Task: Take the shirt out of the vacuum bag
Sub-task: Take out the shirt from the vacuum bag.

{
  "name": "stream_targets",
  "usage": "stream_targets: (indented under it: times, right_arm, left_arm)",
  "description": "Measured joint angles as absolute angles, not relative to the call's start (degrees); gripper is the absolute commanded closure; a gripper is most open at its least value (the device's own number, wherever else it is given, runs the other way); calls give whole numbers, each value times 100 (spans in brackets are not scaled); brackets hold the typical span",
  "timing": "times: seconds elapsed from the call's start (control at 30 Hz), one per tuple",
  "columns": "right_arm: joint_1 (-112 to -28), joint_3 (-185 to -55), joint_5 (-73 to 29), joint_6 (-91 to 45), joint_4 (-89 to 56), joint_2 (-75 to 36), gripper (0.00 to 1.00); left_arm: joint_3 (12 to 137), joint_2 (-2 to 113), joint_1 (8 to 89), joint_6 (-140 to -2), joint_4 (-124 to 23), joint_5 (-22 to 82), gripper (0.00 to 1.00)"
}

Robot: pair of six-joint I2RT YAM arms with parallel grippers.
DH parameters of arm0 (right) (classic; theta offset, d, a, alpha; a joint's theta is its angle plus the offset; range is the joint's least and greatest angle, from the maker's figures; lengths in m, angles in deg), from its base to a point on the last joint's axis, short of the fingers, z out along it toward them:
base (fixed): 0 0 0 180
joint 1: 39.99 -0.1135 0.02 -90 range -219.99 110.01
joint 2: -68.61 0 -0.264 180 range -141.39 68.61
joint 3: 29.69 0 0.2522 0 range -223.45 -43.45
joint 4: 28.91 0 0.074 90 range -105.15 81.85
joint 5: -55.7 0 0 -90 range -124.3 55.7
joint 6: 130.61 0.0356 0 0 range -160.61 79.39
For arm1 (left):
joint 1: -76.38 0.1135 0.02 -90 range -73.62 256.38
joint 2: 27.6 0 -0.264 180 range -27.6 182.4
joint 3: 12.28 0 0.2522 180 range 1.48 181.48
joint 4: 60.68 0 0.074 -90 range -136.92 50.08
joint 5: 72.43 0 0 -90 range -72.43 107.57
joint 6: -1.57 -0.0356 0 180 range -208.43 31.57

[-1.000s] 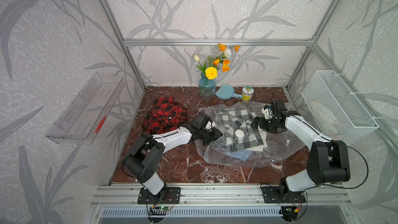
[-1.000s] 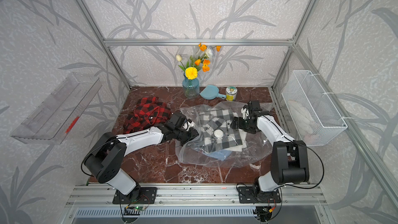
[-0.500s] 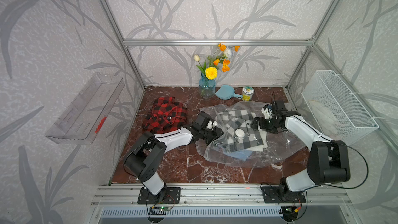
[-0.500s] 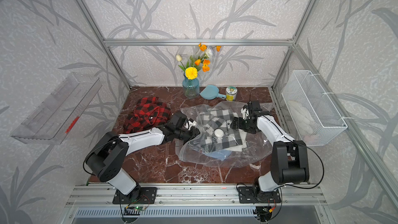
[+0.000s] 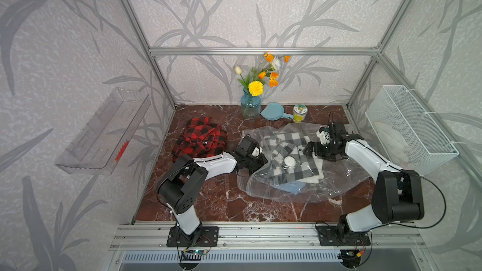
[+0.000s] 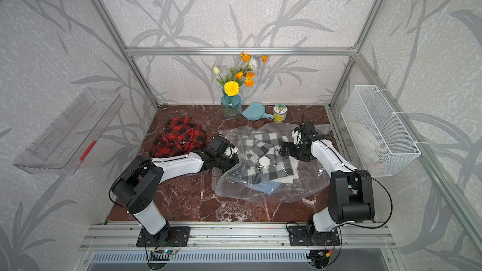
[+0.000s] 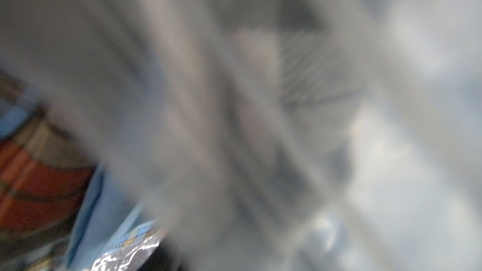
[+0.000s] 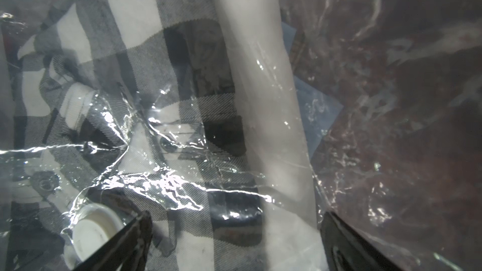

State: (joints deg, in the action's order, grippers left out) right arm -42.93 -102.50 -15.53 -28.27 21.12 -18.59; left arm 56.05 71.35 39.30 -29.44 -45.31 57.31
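Note:
The clear vacuum bag (image 5: 339,178) (image 6: 307,178) lies crumpled on the brown marble table in both top views. A grey-and-white checked shirt (image 5: 294,149) (image 8: 135,35) lies inside it, under the round white valve (image 5: 290,161) (image 8: 91,230). My left gripper (image 5: 257,161) (image 6: 233,161) is low at the bag's left edge, its tips hidden by plastic and cloth. The left wrist view is a grey blur. My right gripper (image 5: 309,149) (image 8: 236,217) stands open on the bag's right part, with its jaws wide over the plastic-covered shirt.
A red-and-black checked shirt (image 5: 200,139) lies left of the bag. At the back stand a flower vase (image 5: 250,105), a blue dish (image 5: 273,112) and a small jar (image 5: 300,112). A white wire basket (image 5: 409,129) hangs on the right wall and a clear tray (image 5: 104,131) on the left.
My left gripper has barely moved, staying at the bag's left edge. The right arm and the bag's right side have stayed put.

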Motion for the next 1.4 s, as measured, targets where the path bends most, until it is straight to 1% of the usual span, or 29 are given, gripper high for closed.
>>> stream_targets:
  times: [0.23,0.5,1.0,1.4]
  right_arm:
    - [-4293,-10241,-1558,-2834,2112,-1859,0]
    - [-4293,-10241,-1556,-2847,2112,-1859,1]
    - [-4293,-10241,-1549,-2873,2136,-1859,1]
    - [-4293,-10241,-1529,-2932,2176,-1859,1]
  left_arm:
    - [5946,7179,3930,-2853,-4645,5718,48]
    - [5952,7109,3933,-2818,-4641,5729,48]
    - [5950,6508,3948,-2835,-4269,5891,47]
    - [5917,6504,3972,-2794,-4263,5987,47]
